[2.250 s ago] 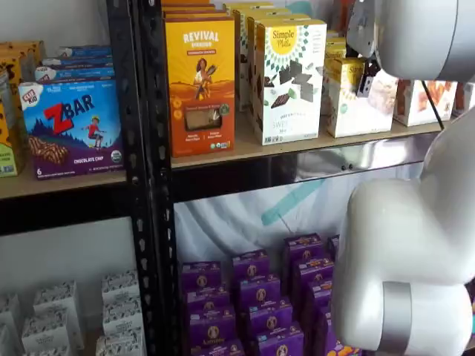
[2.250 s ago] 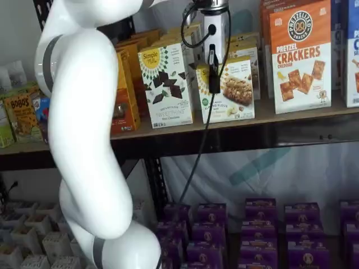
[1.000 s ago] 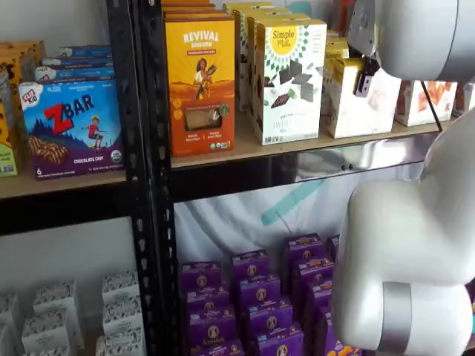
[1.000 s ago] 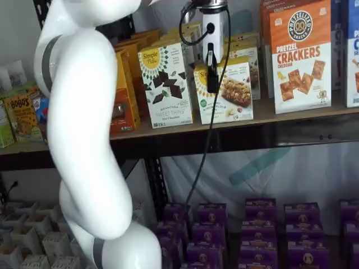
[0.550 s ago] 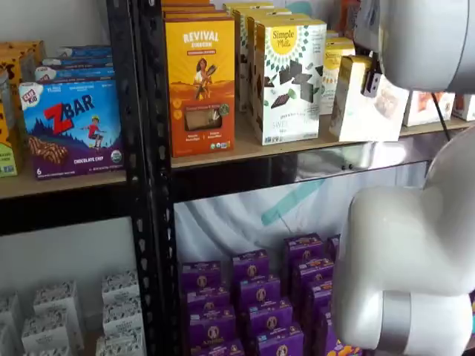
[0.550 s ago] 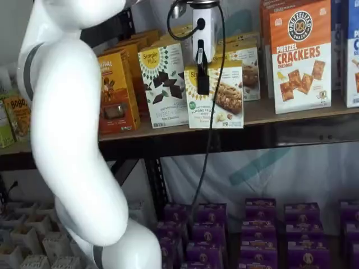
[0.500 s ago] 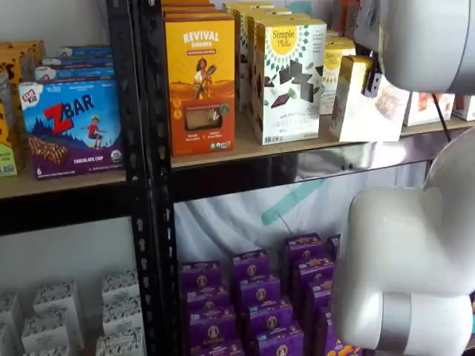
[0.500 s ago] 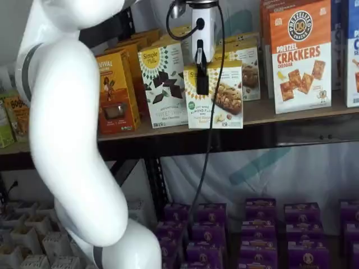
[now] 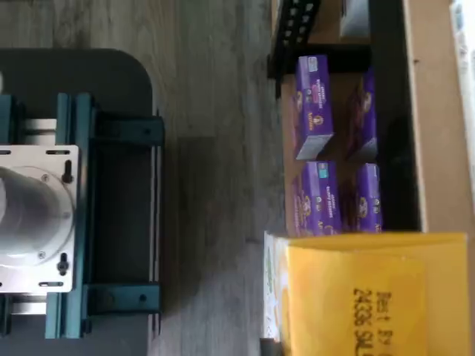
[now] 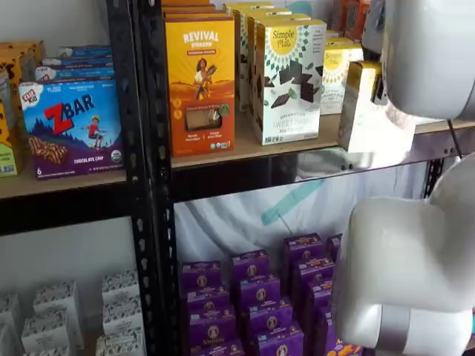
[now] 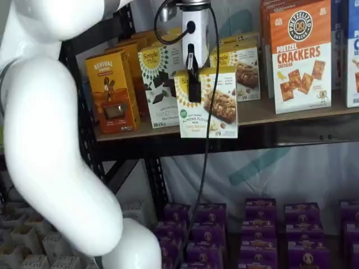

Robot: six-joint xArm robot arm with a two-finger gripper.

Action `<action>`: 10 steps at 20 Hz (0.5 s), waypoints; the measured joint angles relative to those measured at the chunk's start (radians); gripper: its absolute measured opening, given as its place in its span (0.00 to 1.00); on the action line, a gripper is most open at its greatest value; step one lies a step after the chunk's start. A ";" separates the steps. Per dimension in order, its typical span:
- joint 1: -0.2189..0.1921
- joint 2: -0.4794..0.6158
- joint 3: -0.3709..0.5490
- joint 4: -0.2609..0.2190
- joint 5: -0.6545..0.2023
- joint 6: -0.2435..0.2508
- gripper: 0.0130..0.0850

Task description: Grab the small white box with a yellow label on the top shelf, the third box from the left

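The small white box (image 11: 208, 103) is smooth printed cardboard with a slight sheen; the wrist view shows its top (image 9: 375, 293) matt mustard-yellow. Behind it, the top shelf (image 11: 269, 112) is pale matt wood board fronted by a shiny dark metal rail (image 10: 312, 167). The arm (image 11: 50, 140) is glossy white plastic.

Small white box (image 10: 371, 111) before top shelf (image 10: 297, 159).

Small white box (image 11: 208, 103) apparently clear of top shelf (image 11: 269, 112); open air below.
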 joint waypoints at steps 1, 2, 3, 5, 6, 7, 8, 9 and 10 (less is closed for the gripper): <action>-0.003 -0.013 0.011 0.000 0.001 -0.002 0.33; -0.006 -0.025 0.021 0.000 0.004 -0.005 0.33; -0.008 -0.036 0.030 0.000 0.006 -0.007 0.33; -0.013 -0.053 0.042 0.001 0.014 -0.011 0.33; -0.015 -0.058 0.046 0.001 0.017 -0.012 0.33; -0.016 -0.063 0.050 0.001 0.020 -0.013 0.33; -0.018 -0.071 0.055 0.001 0.025 -0.015 0.33; -0.019 -0.076 0.059 0.001 0.027 -0.016 0.33; -0.020 -0.081 0.062 0.000 0.029 -0.017 0.33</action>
